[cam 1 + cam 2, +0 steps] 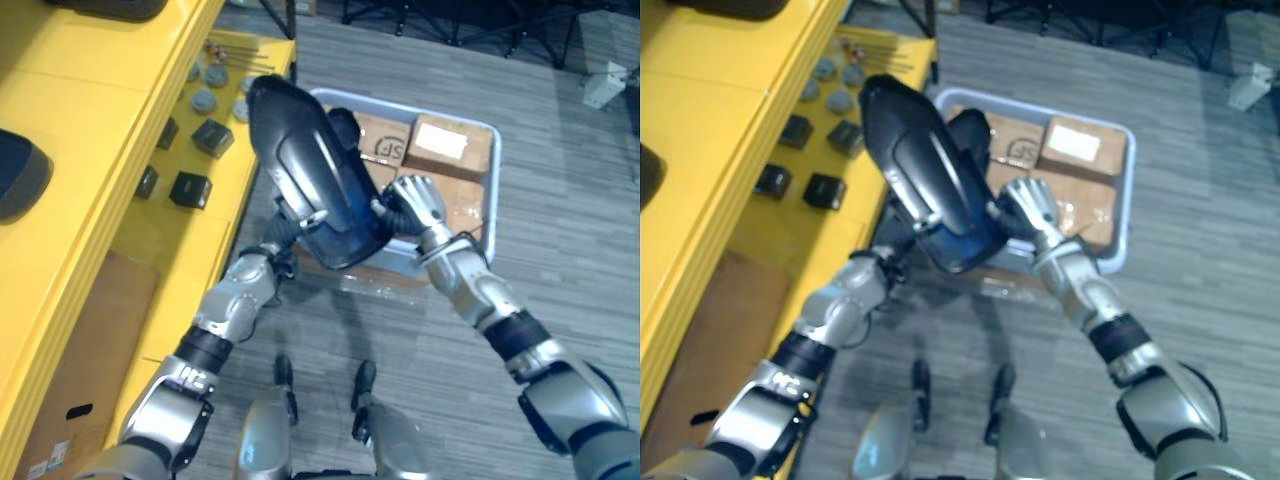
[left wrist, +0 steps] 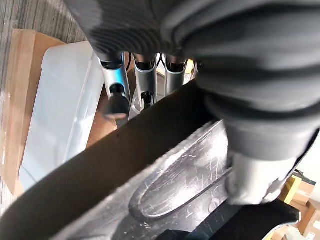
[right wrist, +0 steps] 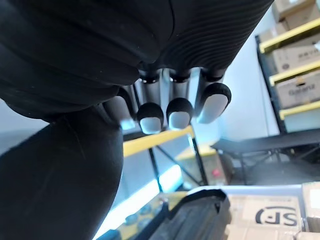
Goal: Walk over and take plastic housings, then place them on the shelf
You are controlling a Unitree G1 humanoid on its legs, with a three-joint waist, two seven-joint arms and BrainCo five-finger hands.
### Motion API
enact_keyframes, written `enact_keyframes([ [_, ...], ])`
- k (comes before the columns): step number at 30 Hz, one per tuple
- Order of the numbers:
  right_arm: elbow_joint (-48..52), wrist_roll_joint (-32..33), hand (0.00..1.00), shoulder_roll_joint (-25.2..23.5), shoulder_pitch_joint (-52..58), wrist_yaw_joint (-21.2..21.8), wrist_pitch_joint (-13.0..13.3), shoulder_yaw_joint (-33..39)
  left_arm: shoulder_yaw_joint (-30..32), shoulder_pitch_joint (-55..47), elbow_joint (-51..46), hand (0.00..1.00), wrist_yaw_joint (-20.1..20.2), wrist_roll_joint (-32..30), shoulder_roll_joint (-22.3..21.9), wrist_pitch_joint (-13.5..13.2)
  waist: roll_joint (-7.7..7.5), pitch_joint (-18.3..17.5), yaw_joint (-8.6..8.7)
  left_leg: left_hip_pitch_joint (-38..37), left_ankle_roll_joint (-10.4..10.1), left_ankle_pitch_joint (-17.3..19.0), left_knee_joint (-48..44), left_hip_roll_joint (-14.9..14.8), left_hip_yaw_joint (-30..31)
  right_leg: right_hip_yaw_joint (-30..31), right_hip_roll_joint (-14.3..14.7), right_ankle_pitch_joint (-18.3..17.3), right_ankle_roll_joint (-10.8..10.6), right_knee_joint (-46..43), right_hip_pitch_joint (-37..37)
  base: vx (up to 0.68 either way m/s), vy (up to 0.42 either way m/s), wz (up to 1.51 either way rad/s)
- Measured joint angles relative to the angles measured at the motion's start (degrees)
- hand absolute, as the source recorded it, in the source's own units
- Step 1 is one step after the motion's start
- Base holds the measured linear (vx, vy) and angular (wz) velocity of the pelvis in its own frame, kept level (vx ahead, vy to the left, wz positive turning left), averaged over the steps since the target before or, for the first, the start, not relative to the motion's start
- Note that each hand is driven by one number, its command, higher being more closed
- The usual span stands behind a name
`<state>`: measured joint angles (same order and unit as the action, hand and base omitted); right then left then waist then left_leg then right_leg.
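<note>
The black housing (image 1: 310,160) hides much of the grey bin (image 1: 493,190).

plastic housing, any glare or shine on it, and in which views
Left wrist view: the plastic housing carries a bright sheen that picks out fine scratches. Left eye view: a bluish highlight sits on its lower end, beside the right hand. Right wrist view: no shine, it reads as a dark mass against a bright background.
</note>
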<state>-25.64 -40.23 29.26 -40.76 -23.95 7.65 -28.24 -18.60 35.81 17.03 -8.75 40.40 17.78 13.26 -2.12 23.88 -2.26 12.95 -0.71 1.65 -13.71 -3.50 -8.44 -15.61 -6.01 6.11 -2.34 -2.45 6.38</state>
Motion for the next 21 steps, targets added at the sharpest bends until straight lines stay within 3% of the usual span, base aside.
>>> enact_keyframes([
  [6,0.00,0.03,1.00,-0.01,-0.28,-1.50,0.82,0.00,-0.14,-0.01,0.76,1.00,-0.50,0.22,-0.20,-1.58,0.01,0.01,0.00,0.01,0.00,0.01,-0.01,-0.03,0.00,-0.01,0.00,-0.03,0.05,0.00,0.00,0.00,0.000,0.00],
  [12,0.41,0.15,1.00,-0.99,-0.82,-3.62,0.96,0.23,-0.30,-0.25,0.77,1.00,-4.63,0.21,-1.46,-5.87,0.01,0.01,-0.02,-0.02,-0.01,0.01,-0.03,-0.08,0.01,0.00,-0.02,-0.04,0.06,0.00,-0.02,0.00,0.000,0.00],
  [13,0.46,0.13,0.00,-1.29,-0.74,-3.95,1.05,0.30,-0.24,-0.69,0.77,1.00,-5.43,0.20,-2.22,-6.85,0.01,0.01,-0.02,-0.13,-0.01,0.02,-0.03,-0.09,0.00,-0.01,-0.02,-0.05,0.07,0.00,-0.11,0.00,0.000,0.00],
  [21,5.10,2.78,0.00,-3.17,4.68,-4.91,4.85,1.81,0.45,-5.59,-0.51,1.00,-9.26,-1.35,-4.98,-13.15,0.01,0.01,-0.15,-1.62,-0.27,0.29,0.20,-0.38,-0.03,-0.03,0.07,-0.62,0.32,-0.13,-1.45,0.00,0.000,0.00],
])
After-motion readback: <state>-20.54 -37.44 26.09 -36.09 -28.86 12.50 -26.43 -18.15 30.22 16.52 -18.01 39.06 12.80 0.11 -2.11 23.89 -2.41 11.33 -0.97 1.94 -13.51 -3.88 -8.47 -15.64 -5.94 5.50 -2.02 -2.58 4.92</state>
